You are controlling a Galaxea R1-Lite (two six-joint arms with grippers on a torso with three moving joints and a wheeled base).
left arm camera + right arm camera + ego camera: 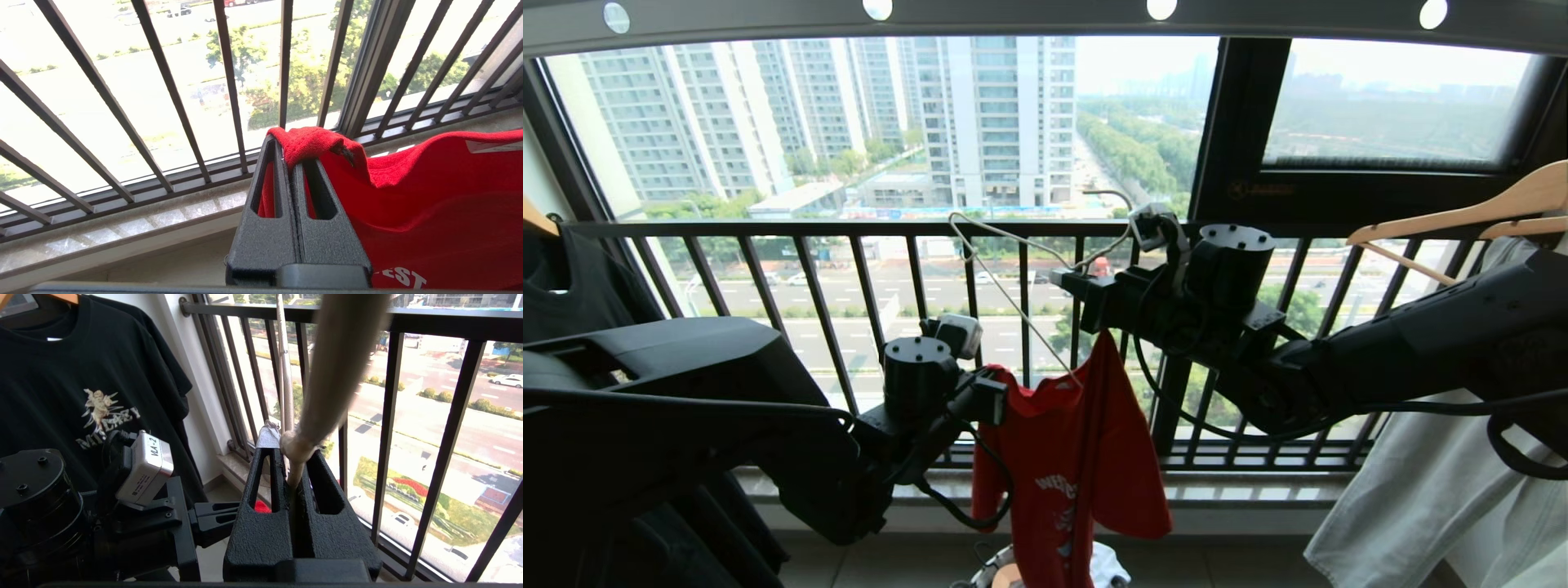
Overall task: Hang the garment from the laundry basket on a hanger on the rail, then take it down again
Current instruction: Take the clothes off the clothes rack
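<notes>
The red garment (1078, 465) hangs in front of the window between my two arms, white lettering on its chest. My left gripper (996, 396) is shut on the collar edge (310, 145), with the rest of the garment (429, 204) sagging to one side. Higher up, my right gripper (1063, 282) is shut on the thin white wire hanger (1010, 298) near its neck (292, 457). The hanger tilts, and its lower arm runs down into the garment's top. The grey rail (1045, 20) with round holes runs overhead. The laundry basket (988, 576) peeks in below the garment.
The black barred window railing (849, 233) stands close behind both grippers. A black printed T-shirt (81, 396) hangs at the left. At the right, light wooden hangers (1462, 216) carry a pale garment (1421, 490). A stone sill (122, 228) runs under the railing.
</notes>
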